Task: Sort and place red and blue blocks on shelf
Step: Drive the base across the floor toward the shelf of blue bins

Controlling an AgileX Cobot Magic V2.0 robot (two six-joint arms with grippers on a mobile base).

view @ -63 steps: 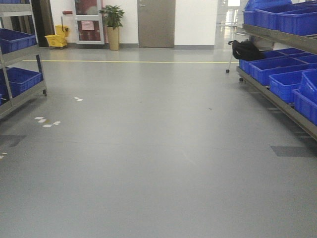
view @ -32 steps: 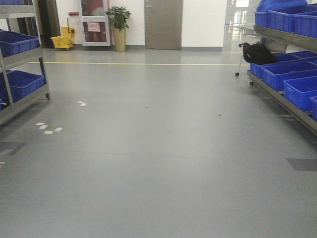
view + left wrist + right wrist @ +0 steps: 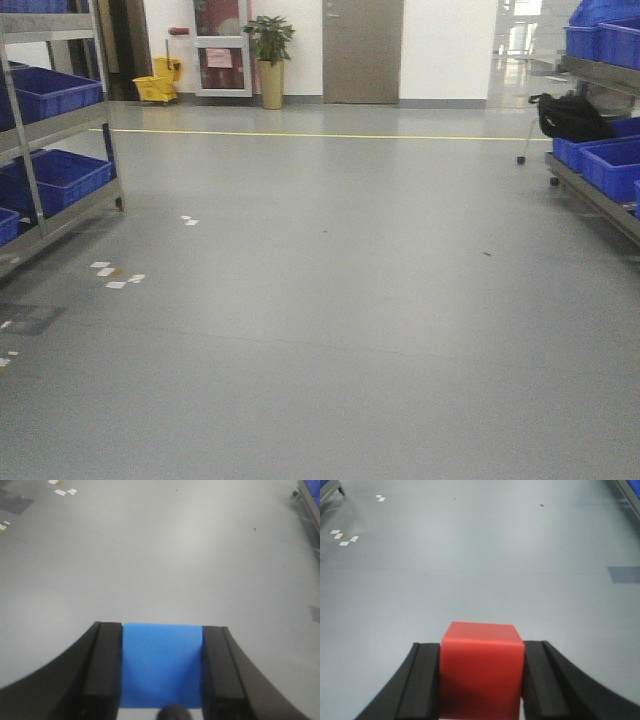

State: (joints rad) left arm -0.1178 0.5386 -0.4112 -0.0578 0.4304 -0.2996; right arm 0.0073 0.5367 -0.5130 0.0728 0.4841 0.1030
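Note:
The blue block (image 3: 162, 665) is clamped between the black fingers of my left gripper (image 3: 162, 630), held above the grey floor. In the right wrist view, my right gripper (image 3: 481, 647) is shut on the red block (image 3: 482, 675), also over bare floor. Neither gripper shows in the front view. A steel-framed rack (image 3: 40, 150) with blue bins stands at the left and another rack (image 3: 600, 190) at the right. I cannot tell which of them is the shelf.
Grey floor (image 3: 330, 330) stretches ahead to a yellow line (image 3: 330, 135). White tape marks (image 3: 115, 275) lie on the floor at the left. A black bag (image 3: 570, 118) sits by the right rack. A yellow mop bucket (image 3: 157, 85), potted plant (image 3: 270, 60) and door (image 3: 362, 50) stand at the far wall.
The whole front view has slid to the right: the left rack shows more and the right rack less. Both blocks stay gripped.

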